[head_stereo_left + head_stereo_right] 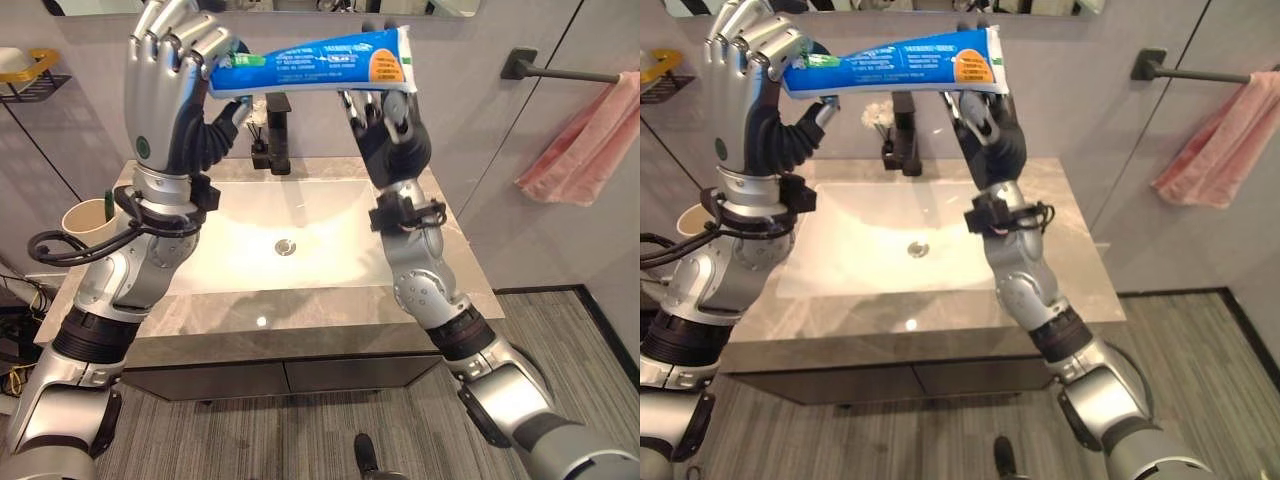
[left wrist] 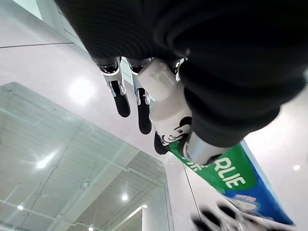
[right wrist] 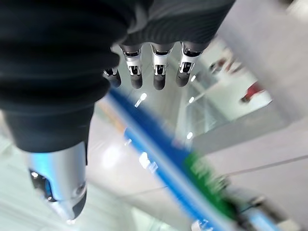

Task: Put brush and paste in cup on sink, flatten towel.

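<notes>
A blue toothpaste tube (image 1: 310, 60) is held level, high above the sink (image 1: 330, 215). My left hand (image 1: 170, 70) is shut on its white cap end (image 2: 161, 89), thumb and fingers (image 2: 120, 96) curled round it. My right hand (image 1: 390, 125) stands under the tube's flat end with its fingers (image 3: 159, 72) fairly straight and the thumb apart from the tube (image 3: 159, 159). A beige cup (image 1: 88, 218) stands on the counter left of the basin, with a green toothbrush (image 1: 109, 200) in it. A pink towel (image 1: 585, 140) hangs bunched on a wall bar (image 1: 570, 72) at the right.
A black faucet (image 1: 278, 135) rises behind the basin, just below the tube. A small wall shelf holding a yellow thing (image 1: 25, 65) sits at the upper left. The marble counter (image 1: 460, 270) runs round the basin, and grey floor lies beyond its front edge.
</notes>
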